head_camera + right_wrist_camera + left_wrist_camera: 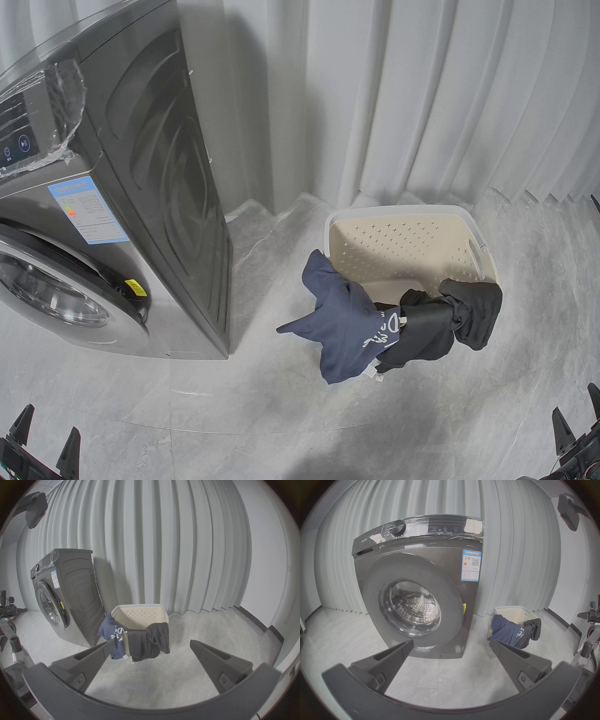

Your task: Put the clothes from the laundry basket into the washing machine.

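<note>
Left gripper and right gripper spread, empty; washing machine door is only ajar, and would block the draped clothes.

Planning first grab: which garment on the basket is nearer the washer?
The navy blue garment, draped over the laundry basket's corner facing the washing machine; the black garment hangs farther off.

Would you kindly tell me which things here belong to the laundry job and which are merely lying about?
Job: laundry basket; navy garment and black garment, both draped over its rim; washing machine.
Lying about: white curtain; grey floor.
</note>
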You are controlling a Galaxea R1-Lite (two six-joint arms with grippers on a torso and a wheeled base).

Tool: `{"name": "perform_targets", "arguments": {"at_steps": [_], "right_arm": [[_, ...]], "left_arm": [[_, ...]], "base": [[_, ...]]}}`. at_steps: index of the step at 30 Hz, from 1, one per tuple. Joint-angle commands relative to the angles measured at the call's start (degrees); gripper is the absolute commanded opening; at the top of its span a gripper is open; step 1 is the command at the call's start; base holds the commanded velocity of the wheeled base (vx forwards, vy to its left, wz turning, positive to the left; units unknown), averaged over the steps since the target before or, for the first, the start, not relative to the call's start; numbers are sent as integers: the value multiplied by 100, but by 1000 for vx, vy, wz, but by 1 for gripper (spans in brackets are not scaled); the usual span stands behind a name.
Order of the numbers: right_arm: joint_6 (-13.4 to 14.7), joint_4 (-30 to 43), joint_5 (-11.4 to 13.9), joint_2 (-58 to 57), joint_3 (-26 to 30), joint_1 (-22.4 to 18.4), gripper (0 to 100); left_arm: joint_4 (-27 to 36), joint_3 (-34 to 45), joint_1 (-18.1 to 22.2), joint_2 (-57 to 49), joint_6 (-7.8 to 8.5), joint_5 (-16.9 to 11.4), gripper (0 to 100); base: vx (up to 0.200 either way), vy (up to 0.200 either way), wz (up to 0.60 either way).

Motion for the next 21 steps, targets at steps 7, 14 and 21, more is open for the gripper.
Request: {"name": "perform_targets", "arguments": {"at_steps": [7, 14, 21], "right_arm": [[-2, -2, 2, -60, 101, 0, 100], [-2, -2, 2, -60, 101, 0, 100], [-2, -2, 2, -60, 92, 0, 100]], "left_arm": [[2, 75, -2, -68, -2, 0, 100], [2, 75, -2, -68, -2, 0, 100], [2, 75, -2, -68, -2, 0, 100]], "base": [[0, 200, 0], [0, 200, 0], [0, 200, 0]]}}
